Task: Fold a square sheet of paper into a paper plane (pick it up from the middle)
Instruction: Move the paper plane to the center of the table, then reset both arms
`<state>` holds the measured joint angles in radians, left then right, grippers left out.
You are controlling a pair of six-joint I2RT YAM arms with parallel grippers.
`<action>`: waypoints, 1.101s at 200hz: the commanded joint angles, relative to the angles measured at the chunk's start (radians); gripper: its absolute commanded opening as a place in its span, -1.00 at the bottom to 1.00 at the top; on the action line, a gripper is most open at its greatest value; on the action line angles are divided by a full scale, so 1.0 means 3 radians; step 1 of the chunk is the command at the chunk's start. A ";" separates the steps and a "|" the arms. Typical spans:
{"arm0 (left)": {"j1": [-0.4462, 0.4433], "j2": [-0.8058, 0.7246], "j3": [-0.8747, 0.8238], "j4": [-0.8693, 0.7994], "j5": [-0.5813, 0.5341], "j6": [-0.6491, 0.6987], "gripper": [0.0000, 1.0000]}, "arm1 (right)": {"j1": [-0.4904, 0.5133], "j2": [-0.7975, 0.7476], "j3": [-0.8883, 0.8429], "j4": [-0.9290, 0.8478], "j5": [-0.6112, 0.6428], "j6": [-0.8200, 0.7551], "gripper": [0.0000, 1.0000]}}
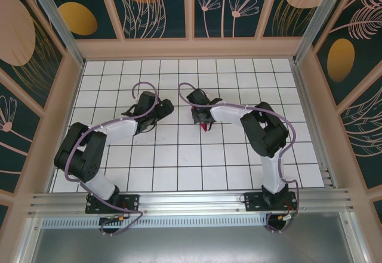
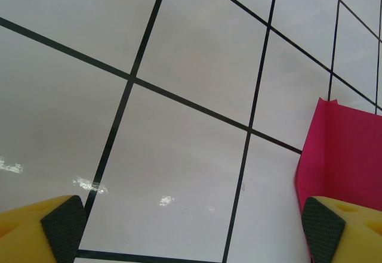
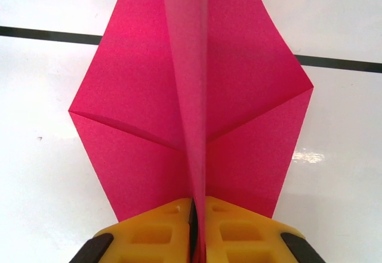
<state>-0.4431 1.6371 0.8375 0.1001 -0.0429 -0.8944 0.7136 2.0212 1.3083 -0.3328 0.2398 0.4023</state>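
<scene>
Near the middle of the white gridded table (image 1: 179, 161), one magenta paper plane (image 3: 131, 120) sits with its raised centre crease pinched between the closed fingers of the right gripper (image 3: 194, 215). Just beside it, the left gripper (image 2: 191, 227) hovers over bare tiles, jaws spread wide, holding nothing.

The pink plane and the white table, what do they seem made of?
Paper plane: thin matte paper, going by crisp creases and fine grain. Table: hard glossy white surface, perhaps laminate or tile; it shows glare spots.
</scene>
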 commanded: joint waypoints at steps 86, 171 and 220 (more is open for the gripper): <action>0.0025 -0.0193 0.0225 -0.0263 -0.0261 0.0164 0.91 | -0.0049 -0.0462 0.0432 -0.0093 0.0007 0.0203 0.04; 0.0150 -0.0754 0.0311 -0.0385 -0.1464 0.0928 0.97 | -0.0664 -0.1522 -0.0080 0.0273 0.0493 -0.0086 0.97; 0.0440 -0.1383 -0.0572 0.0302 -0.2179 0.1247 0.97 | -0.1329 -0.2179 -0.1077 0.0864 0.0931 -0.0196 0.98</action>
<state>-0.3584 1.2846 0.7837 0.0860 -0.5171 -0.5999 0.3832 1.4475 1.1259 -0.1825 0.4278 0.3721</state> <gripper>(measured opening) 0.985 0.988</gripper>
